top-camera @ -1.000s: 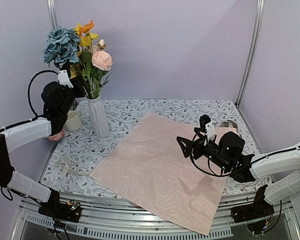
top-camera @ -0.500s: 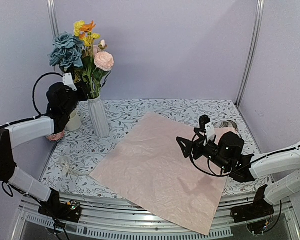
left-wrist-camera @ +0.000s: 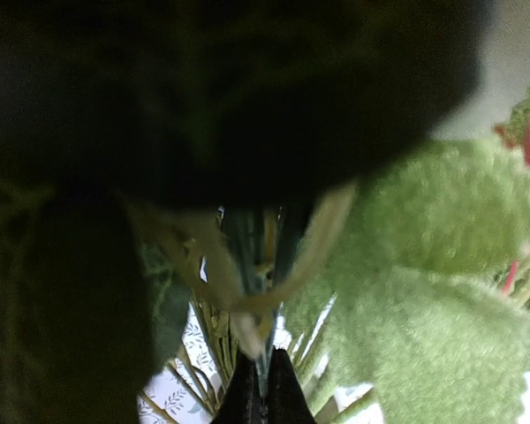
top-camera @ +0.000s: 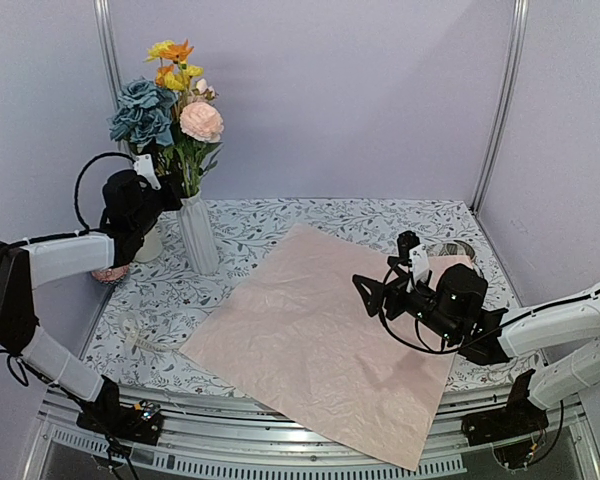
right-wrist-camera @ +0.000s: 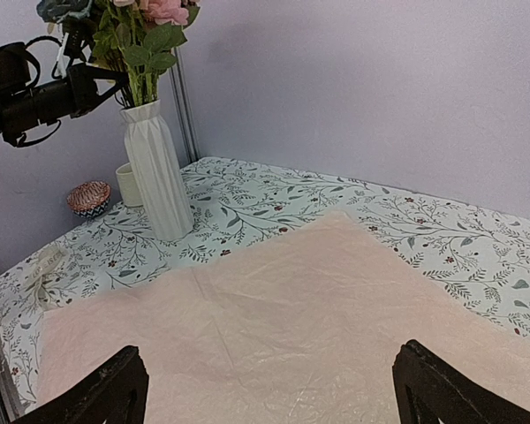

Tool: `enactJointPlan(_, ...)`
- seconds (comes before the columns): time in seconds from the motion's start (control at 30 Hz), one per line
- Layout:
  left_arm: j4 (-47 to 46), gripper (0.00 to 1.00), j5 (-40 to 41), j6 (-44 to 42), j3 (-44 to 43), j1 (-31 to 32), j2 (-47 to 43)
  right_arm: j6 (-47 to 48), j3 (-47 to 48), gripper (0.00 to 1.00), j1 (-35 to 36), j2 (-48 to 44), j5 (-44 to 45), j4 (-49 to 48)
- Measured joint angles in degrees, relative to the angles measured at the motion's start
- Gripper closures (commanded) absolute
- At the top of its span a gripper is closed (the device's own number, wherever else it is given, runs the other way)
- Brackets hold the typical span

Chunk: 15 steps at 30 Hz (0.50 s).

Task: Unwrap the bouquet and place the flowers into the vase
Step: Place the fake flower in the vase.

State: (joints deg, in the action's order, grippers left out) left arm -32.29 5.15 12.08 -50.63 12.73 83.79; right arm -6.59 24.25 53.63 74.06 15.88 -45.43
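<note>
Left gripper (top-camera: pixel 163 192): jaws pressed together at the stems just above the vase (top-camera: pixel 199 235) rim. My wrist view is too blurred to tell whether a stem is pinched.
Right gripper (top-camera: pixel 368 293): jaws spread wide, holding nothing, hovering over the paper (top-camera: pixel 320 340).
Flowers (top-camera: pixel 180 120): standing in the vase, back left.
Risk, pull-out: if a stem is caught, backing away drags it out.
Risk, tip-over: the vase is tall and slim, so a sideways tug or bump topples it onto the mug (top-camera: pixel 146 242) beside it.
</note>
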Motion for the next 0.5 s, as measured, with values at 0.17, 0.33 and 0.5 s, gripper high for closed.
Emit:
enactJointPlan(0.17, 0.28, 0.96, -0.28, 0.26, 0.00, 0.00, 0.00, -0.02, 0.00, 0.01, 0.00, 0.00, -0.04, 0.00)
enactJointPlan(0.33, 2.05, 0.74, -1.22, 1.11, 0.07, -0.04, -0.15, -0.02, 0.00, 0.01, 0.00, 0.00, -0.07, 0.00)
enactJointPlan(0.5, 6.14, 0.59, -2.19, 2.14, 0.94, -0.04, -0.92, 0.00, 0.00, 0.01, 0.00, 0.02, -0.15, 0.02)
